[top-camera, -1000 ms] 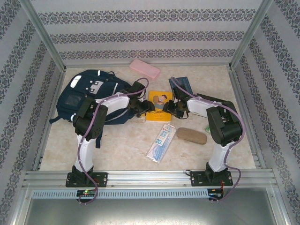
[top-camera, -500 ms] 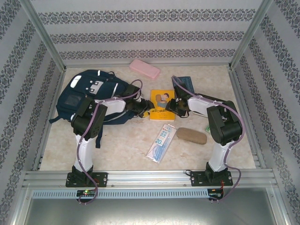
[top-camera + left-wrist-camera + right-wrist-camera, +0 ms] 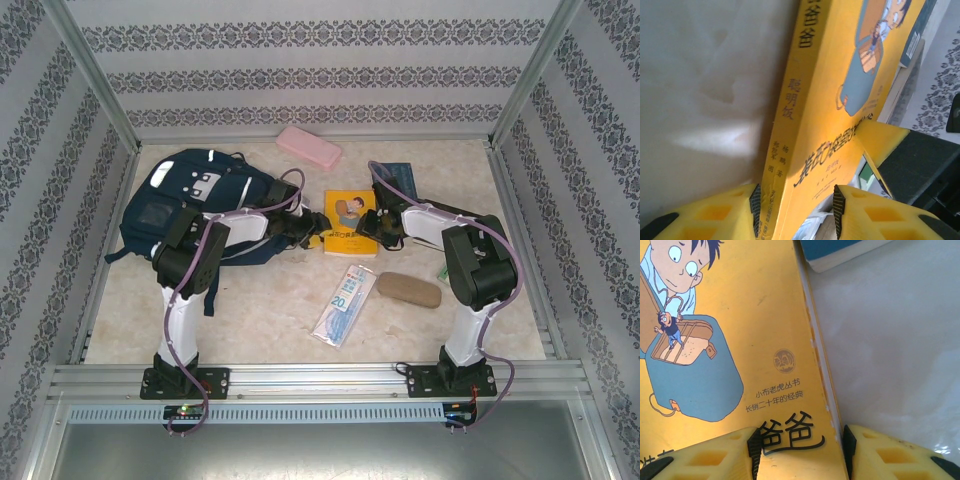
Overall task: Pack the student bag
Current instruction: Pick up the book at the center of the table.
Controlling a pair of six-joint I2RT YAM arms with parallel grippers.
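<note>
The student bag point(image 3: 180, 200), navy with white patches, lies flat at the table's left. To its right is a yellow book point(image 3: 350, 215) with a cartoon cover. My left gripper point(image 3: 313, 227) reaches across the bag's right edge to the book's lower left corner. In the left wrist view the spine point(image 3: 775, 165) presses one pad and a gap shows between the cover's lower edge and the other, with the gripper point(image 3: 796, 210) still closing around that corner. My right gripper point(image 3: 368, 230) is at the book's right edge. One of its pads sits over the cover point(image 3: 740, 315) and the other against the page edge, the gripper point(image 3: 799, 450) narrowed on it.
A blue book point(image 3: 397, 180) lies just behind the yellow one. A pink pencil case point(image 3: 308, 147) sits near the back wall. A clear packet with a ruler point(image 3: 343, 305) and a brown glasses case point(image 3: 408, 289) lie in front, a small green item point(image 3: 441, 272) beside the right arm.
My left gripper slid right onto the book's corner and its jaws narrowed. The yellow book shifted slightly right and away. The right gripper moved slightly right with it.
</note>
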